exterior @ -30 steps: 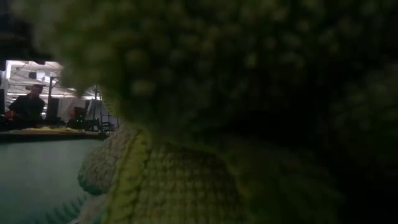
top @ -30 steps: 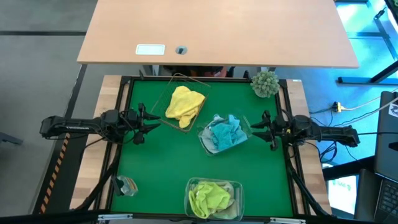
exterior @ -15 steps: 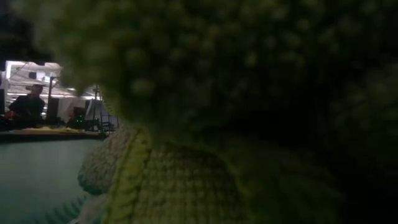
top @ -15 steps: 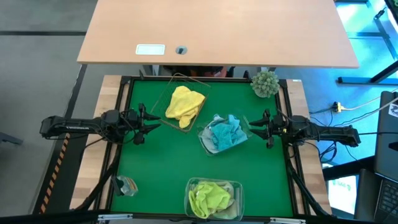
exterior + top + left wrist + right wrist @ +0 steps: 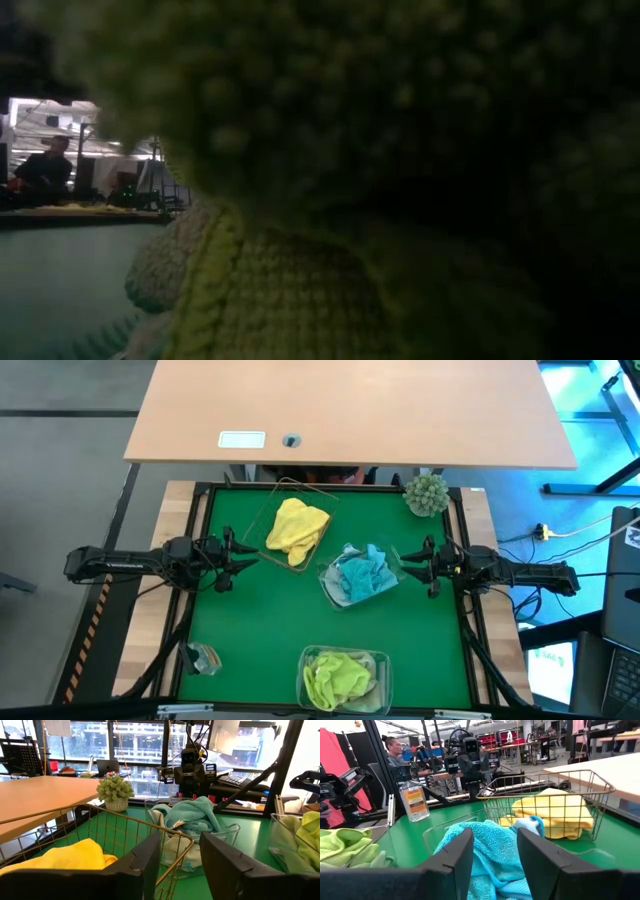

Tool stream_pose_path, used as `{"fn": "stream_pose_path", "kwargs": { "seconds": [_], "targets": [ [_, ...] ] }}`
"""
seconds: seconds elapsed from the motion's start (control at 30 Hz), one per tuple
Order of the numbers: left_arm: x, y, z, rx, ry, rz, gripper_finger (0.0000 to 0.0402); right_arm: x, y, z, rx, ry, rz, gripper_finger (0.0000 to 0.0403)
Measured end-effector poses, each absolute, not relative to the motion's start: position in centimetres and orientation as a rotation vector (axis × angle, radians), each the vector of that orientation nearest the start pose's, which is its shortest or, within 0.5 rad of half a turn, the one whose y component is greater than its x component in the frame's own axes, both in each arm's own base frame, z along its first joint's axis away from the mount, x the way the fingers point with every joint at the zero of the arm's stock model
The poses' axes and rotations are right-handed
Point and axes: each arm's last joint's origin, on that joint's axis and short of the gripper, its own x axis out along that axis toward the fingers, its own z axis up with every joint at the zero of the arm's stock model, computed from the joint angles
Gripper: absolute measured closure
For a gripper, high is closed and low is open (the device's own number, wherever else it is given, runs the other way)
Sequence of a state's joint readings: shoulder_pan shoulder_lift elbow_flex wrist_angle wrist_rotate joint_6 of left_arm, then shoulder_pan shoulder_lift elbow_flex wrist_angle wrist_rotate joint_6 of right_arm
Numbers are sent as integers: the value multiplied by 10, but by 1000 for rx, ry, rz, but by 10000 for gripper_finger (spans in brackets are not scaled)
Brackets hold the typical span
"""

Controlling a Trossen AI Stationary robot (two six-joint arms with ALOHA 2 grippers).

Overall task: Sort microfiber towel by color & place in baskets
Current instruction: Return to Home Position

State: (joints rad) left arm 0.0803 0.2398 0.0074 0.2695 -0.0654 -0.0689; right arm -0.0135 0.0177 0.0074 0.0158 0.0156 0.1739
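Facing each other, the left gripper (image 5: 245,558) and right gripper (image 5: 408,567) hang open and empty. The blue towels (image 5: 360,575) fill the clear tub (image 5: 326,586) between them, nearer the right. Only the high view shows this: the potted plant (image 5: 300,290) blocks the low view.

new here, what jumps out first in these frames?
Three colour piles on the green mat: yellow towel in the wire basket at the far side, blue towel in the middle clear tub, lime towel in the near-edge clear tub. Left claw and right claw sit open and empty at the sides. The potted plant blocks most of the low view.
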Motion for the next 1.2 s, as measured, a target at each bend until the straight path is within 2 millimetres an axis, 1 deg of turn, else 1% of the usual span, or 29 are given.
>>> {"fn": "stream_pose_path", "kwargs": {
  "seconds": [0.07,0.13,0.2,0.37,0.4,0.43,0.6,0.8,1.0,1.2],
  "targets": [
    [112,11,172,-68,-42,144,280,98,-2,166,156,-10,-38,256],
    [112,11,172,-68,-42,144,295,98,-2,166,128,-12,-50,274],
    [112,11,172,-68,-42,144,310,98,-3,167,100,-13,-57,300],
    [112,11,172,-68,-43,144,346,98,-3,167,92,-12,-55,384],
    [112,11,172,-68,-42,144,353,98,-3,167,91,-12,-54,393],
    [112,11,172,-68,-42,144,361,98,-2,167,91,-12,-53,396],
    [112,11,170,-68,-22,145,397,98,-2,166,92,-11,-48,379],
    [112,11,167,-68,12,147,400,98,-2,166,92,-10,-48,399],
    [112,11,167,-64,10,147,401,98,-2,166,92,-10,-48,392],
    [112,11,167,10,15,151,401,98,-2,166,92,-10,-48,398]
  ]
}}
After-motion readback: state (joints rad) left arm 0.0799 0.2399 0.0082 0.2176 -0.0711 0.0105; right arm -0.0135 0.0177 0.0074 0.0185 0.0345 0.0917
